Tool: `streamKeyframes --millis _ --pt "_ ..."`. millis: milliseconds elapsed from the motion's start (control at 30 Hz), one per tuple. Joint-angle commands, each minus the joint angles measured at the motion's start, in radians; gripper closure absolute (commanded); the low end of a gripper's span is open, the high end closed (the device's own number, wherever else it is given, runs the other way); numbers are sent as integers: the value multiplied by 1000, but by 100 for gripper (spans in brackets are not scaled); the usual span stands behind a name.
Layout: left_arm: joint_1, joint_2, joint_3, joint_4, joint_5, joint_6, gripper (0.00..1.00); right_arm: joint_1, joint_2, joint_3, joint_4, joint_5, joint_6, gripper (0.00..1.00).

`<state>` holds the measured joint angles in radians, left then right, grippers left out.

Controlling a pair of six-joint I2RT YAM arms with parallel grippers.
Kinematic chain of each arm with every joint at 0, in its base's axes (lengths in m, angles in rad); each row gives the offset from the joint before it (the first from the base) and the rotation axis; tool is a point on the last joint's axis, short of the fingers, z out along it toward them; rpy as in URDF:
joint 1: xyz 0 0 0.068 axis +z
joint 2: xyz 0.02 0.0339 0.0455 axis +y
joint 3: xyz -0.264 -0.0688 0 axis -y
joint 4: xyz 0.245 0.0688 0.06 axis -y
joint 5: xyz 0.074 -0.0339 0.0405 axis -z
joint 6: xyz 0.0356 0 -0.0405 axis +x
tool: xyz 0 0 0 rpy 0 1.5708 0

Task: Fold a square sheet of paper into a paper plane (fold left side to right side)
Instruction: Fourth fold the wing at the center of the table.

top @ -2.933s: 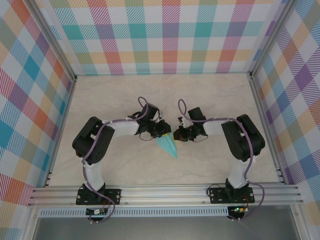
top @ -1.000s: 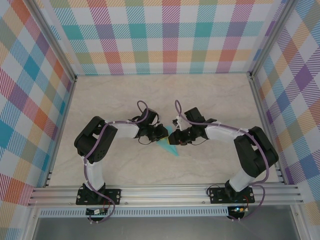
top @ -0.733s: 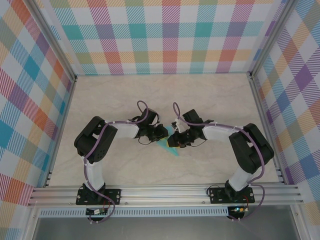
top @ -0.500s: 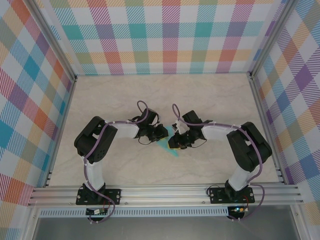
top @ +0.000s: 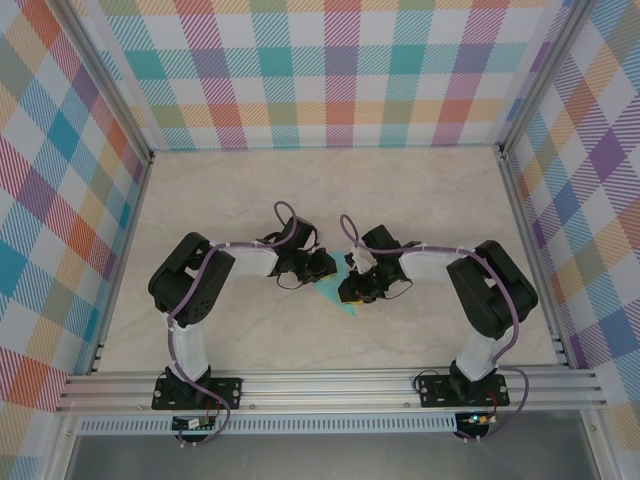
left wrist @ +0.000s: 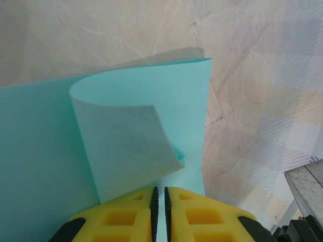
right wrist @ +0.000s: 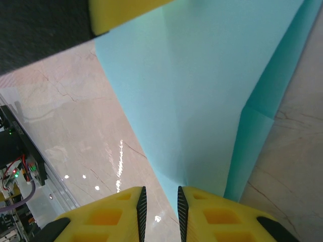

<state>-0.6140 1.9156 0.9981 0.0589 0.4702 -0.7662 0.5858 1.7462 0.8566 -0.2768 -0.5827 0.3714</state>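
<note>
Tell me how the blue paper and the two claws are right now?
paper: partly folded to a point, one flap curled up.
left claw: slightly open by the paper's curled flap.
right claw: nearly closed at the paper's pointed end; grip unclear.

Paper plane (top: 341, 301) plain turquoise, no markings. Table (top: 250, 200) beige, marble veining. Walls (top: 340, 70) pastel plaid in teal, purple, orange, yellow. Left gripper (left wrist: 160, 206), right gripper (right wrist: 160, 212): yellow pads, black edging.

paper plane (top: 343, 302) mostly hidden under left claw (top: 325, 268) and right claw (top: 354, 290)
</note>
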Motion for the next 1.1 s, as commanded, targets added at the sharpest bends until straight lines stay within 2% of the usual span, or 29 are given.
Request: streamKeyframes --millis 0,433,833,1067 --pt "-15 6 -36 -91 -39 10 85 12 22 9 -60 27 -33 74" --pt "-15 8 -36 -91 -39 10 85 25 15 18 -114 95 -44 74" --pt "-15 10 -27 -101 -42 16 85 36 1 -22 -222 150 -11 79" --pt "-14 11 -27 -99 -39 16 85 36 -112 -27 -237 160 3 79"
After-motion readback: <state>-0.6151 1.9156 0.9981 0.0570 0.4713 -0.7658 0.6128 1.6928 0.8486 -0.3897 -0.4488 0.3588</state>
